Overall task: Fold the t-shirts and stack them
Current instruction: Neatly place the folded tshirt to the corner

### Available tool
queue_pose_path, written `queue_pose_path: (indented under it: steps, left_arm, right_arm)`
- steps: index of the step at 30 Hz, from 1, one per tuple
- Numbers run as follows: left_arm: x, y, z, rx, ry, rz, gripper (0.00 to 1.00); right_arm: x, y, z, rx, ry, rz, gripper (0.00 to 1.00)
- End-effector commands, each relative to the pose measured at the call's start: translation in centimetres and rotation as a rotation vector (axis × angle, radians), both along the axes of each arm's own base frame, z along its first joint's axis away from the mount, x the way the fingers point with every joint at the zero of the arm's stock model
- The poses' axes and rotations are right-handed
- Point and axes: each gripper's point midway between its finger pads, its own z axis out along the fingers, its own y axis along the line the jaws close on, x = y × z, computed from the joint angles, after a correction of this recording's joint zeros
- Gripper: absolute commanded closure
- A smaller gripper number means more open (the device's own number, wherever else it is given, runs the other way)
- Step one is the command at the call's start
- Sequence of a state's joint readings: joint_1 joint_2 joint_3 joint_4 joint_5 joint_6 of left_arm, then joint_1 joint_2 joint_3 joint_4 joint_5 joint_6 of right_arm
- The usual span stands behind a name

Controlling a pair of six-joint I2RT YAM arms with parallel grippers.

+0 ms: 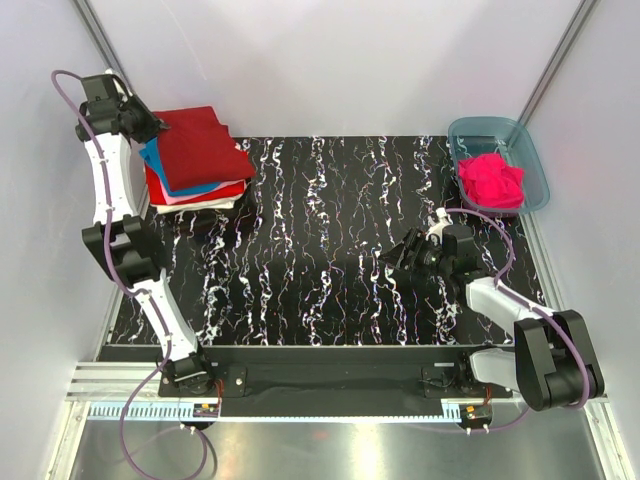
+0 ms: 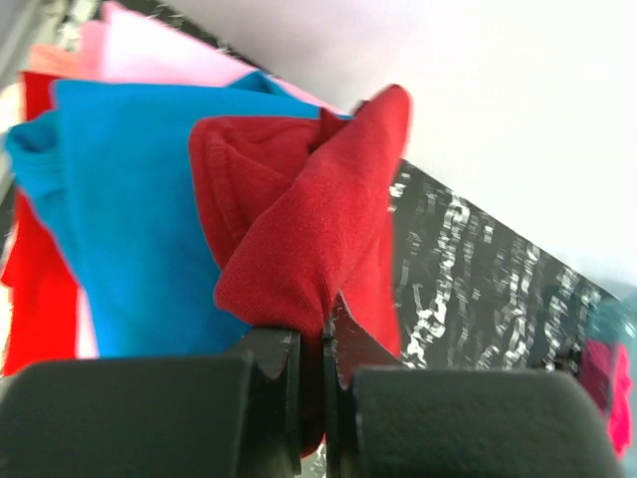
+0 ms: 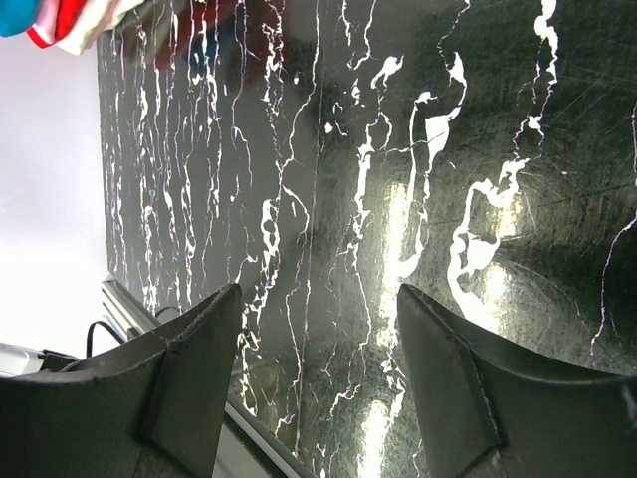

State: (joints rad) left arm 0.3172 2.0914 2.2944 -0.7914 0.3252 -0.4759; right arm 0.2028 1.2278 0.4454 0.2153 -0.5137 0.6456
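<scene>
At the upper left of the top view, the left gripper (image 1: 152,124) reaches to the far corner of the black, white-veined table (image 1: 330,300), right at the edge of the stack of folded t-shirts (image 1: 195,165). Its wrist view shows the fingers (image 2: 269,366) clenched on a bunched fold of the dark red shirt (image 2: 299,219), which lies on top of the stack. Under it sits the bright blue shirt (image 2: 129,219), with the pale pink shirt (image 2: 149,50) and the red shirt (image 2: 35,299) showing beneath that.

Right of centre, the right gripper (image 1: 400,262) hangs low over the table with its fingers spread wide, and the veined surface shows between them.

At the upper right, beside the table's far corner, a translucent blue-grey tub (image 1: 485,122) holds the crumpled hot pink shirt (image 1: 490,180).
</scene>
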Motion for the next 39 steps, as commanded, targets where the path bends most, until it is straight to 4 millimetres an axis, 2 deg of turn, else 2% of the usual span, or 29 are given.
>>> queue_pose_path:
  steps: [1, 14, 24, 27, 28, 32, 39]
  left_arm:
    - [0.6, 2.4, 1.5, 0.063, -0.047, 0.097, 1.0]
    - [-0.1, 8.0, -4.4, 0.1, 0.103, 0.281, 1.0]
    - [1.1, 9.3, -8.6, 0.101, 0.169, 0.295, 1.0]
    - [1.2, 9.4, -9.0, 0.099, 0.174, 0.295, 0.73]
    - [1.2, 9.1, -9.0, 0.095, 0.172, 0.286, 0.56]
    - [0.8, 8.5, -7.4, 0.071, 0.148, 0.28, 0.26]
    - [-1.9, 6.7, -5.1, 0.019, 0.111, 0.288, 0.03]
  right_arm:
    - [1.4, 0.3, 1.7, 0.009, -0.063, 0.004, 0.29]
    - [1.4, 0.5, 1.6, 0.012, -0.056, 0.016, 0.29]
    - [1.5, 0.6, 1.6, 0.013, -0.055, 0.02, 0.29]
    - [1.5, 0.6, 1.6, 0.014, -0.054, 0.021, 0.29]
    - [1.5, 0.6, 1.6, 0.015, -0.053, 0.021, 0.29]
    - [1.5, 0.6, 1.5, 0.016, -0.052, 0.02, 0.29]
    - [1.4, 0.4, 1.7, 0.02, -0.06, 0.014, 0.28]
